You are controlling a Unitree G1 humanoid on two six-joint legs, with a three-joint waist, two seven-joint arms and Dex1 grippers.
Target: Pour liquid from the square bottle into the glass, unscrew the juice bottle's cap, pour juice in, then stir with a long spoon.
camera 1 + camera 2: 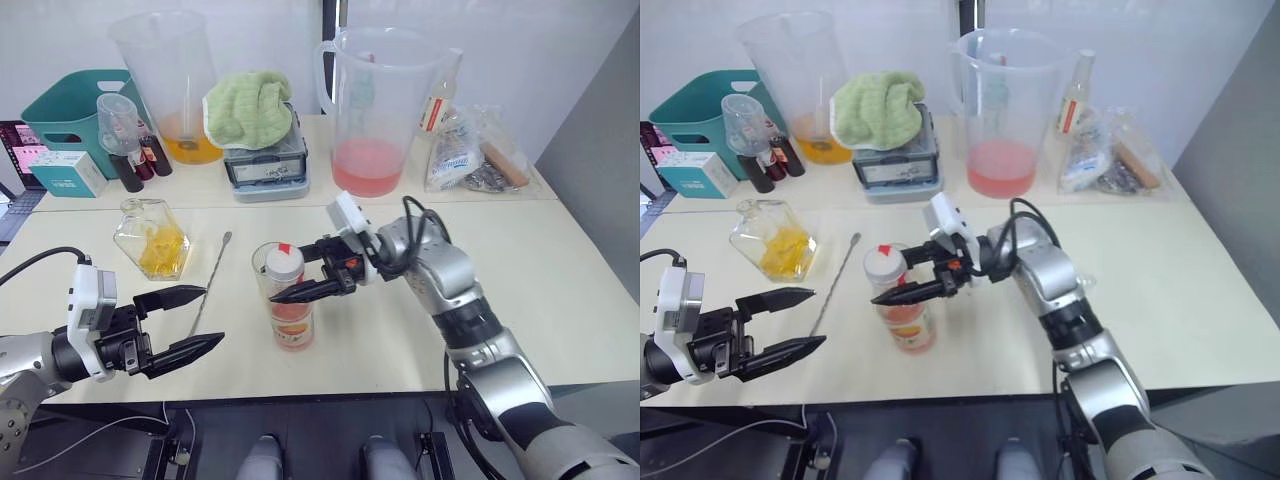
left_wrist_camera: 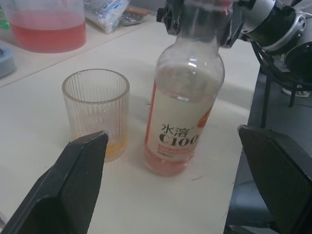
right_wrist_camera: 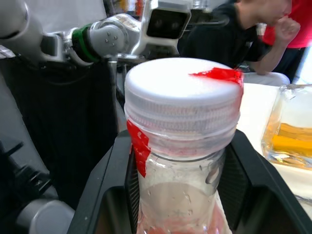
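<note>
Right claw [image 1: 312, 272] closed around neck of slim clear plastic juice bottle [image 1: 290, 310] under its white red-marked cap [image 1: 283, 259], bottle upright on cream tabletop [image 1: 560, 300] beside ribbed clear glass [image 2: 96, 111], left claw [image 1: 185, 322] wide open, empty, nearby.

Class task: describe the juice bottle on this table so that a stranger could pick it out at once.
Start at the near edge of the cream table, between the right gripper's fingers. There stands the juice bottle, slim clear plastic with pinkish liquid, a red-marked white cap and a C100 label. Unlike the ribbed glass beside it, it is capped and labelled.
</note>
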